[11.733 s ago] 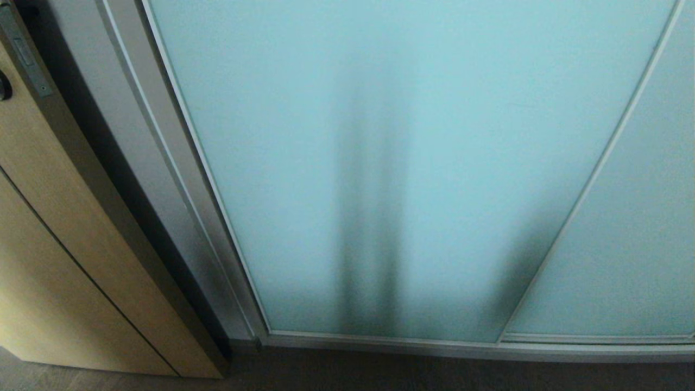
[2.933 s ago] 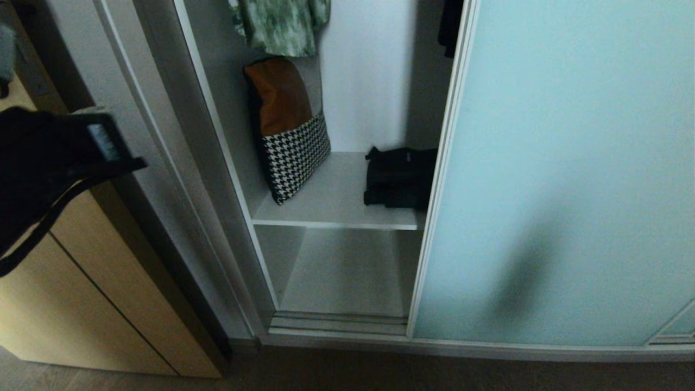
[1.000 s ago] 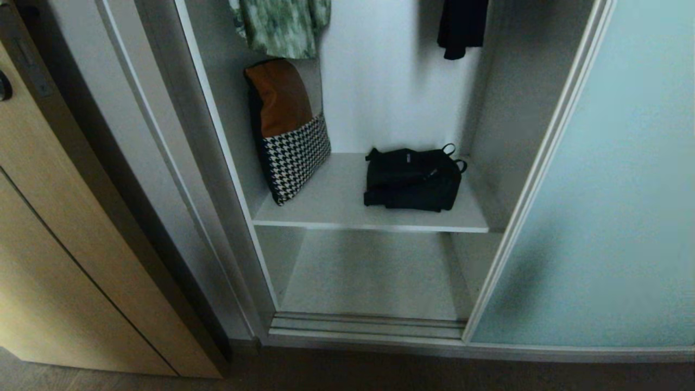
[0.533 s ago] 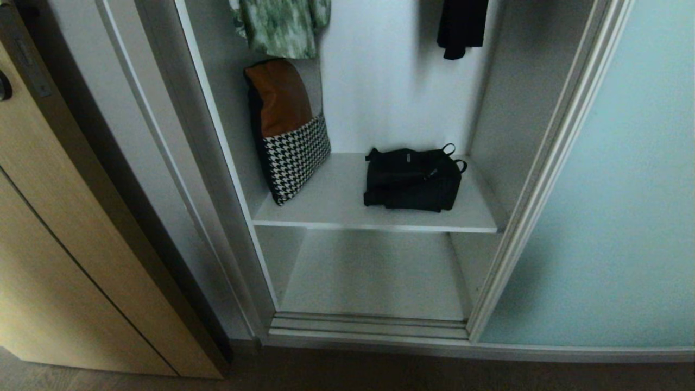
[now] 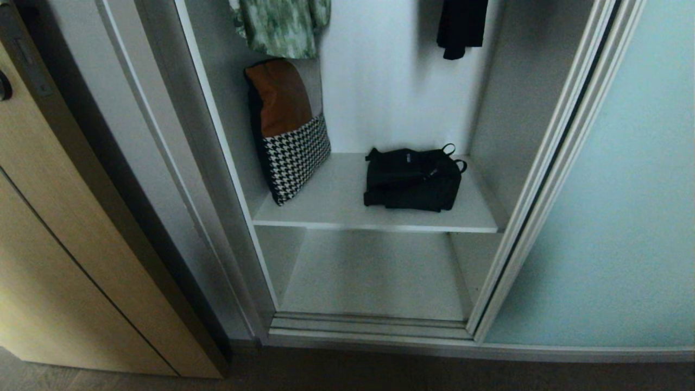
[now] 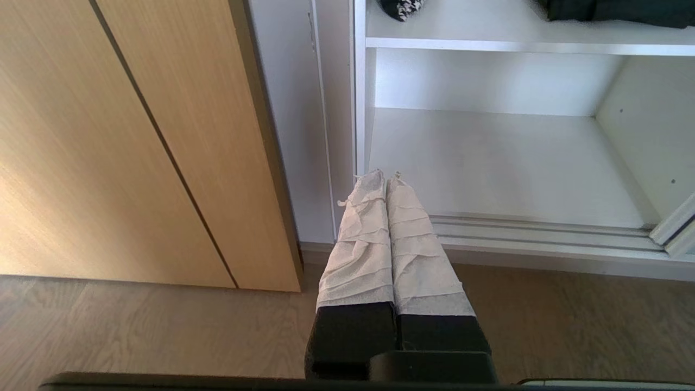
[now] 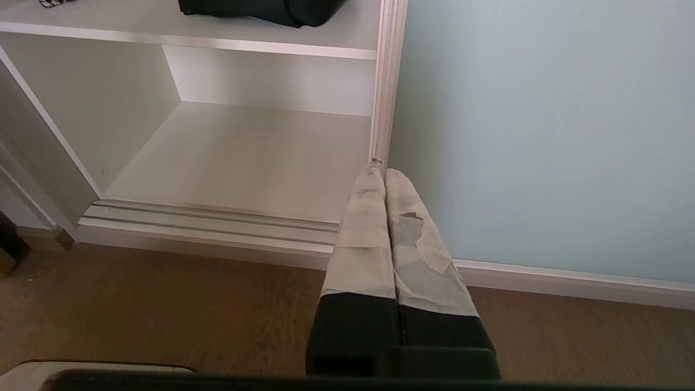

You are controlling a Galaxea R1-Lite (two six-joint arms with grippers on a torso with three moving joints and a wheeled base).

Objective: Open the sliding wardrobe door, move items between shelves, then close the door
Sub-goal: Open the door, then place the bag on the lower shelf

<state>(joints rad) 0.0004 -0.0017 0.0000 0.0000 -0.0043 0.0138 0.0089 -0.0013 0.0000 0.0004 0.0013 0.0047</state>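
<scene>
The sliding wardrobe door (image 5: 624,190), frosted pale blue-green glass in a silver frame, stands slid to the right and the wardrobe is open. A black fabric bag (image 5: 412,178) lies on the upper white shelf (image 5: 336,209). A brown and houndstooth cushion (image 5: 290,146) leans against the left wall on that shelf. The lower shelf (image 5: 369,277) is bare. Neither arm shows in the head view. My left gripper (image 6: 384,176) hangs shut and empty low before the wardrobe's left post. My right gripper (image 7: 378,169) hangs shut and empty before the door's (image 7: 543,136) left edge.
A light wood door (image 5: 54,244) stands to the left of the wardrobe. A green garment (image 5: 282,24) and a black garment (image 5: 461,27) hang above the upper shelf. The door track (image 5: 369,326) runs along the bottom, with wooden floor (image 6: 136,326) in front.
The door, shut at first, has slid right in steps and now uncovers the whole bag and shelf. The dark arm seen at the left has left the head view.
</scene>
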